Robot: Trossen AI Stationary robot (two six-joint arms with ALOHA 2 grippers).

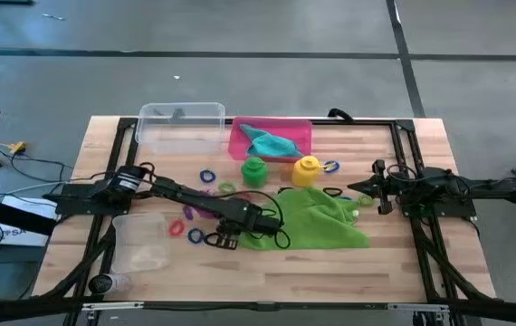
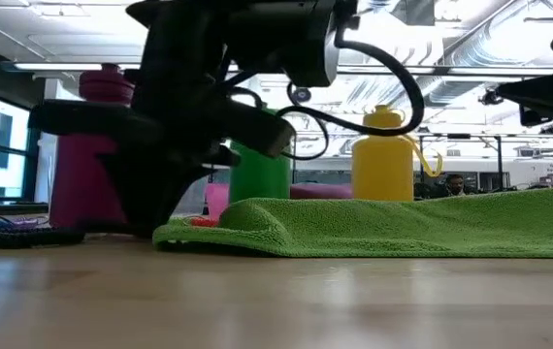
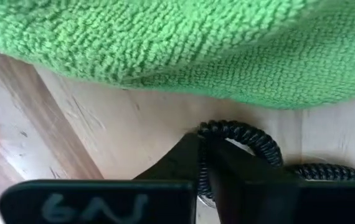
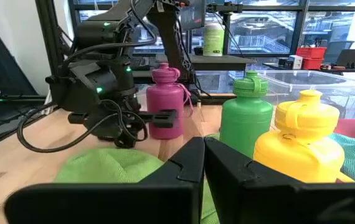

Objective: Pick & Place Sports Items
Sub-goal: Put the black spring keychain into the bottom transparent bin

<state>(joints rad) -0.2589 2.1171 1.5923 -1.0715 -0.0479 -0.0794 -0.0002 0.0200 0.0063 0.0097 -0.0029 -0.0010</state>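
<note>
My left gripper (image 1: 224,239) points down at the near left edge of the large green cloth (image 1: 317,219), shut on a black coiled ring (image 3: 252,140) that lies on the wood. The green bottle (image 1: 254,170) and yellow bottle (image 1: 307,169) stand upright beyond the cloth. The purple bottle (image 4: 165,102) stands behind my left arm. A teal cloth (image 1: 272,143) lies in the pink tray (image 1: 236,145). Several coloured rings (image 1: 207,176) are scattered on the table left of the cloth. My right gripper (image 1: 359,192) waits shut at the table's right side, holding nothing. My left gripper pinches the black coiled ring's strand (image 3: 203,132) between its two fingers, coming from above and pointing down. The rest of the ring curves out beside the fingers (image 3: 271,152) and lies on the table next to the green cloth's edge.
A clear tub (image 1: 181,125) stands at the far edge, left of the pink tray. Another clear tub (image 1: 140,243) sits near the left front, under my left arm. A yellow-and-blue ring (image 1: 331,167) lies beside the yellow bottle.
</note>
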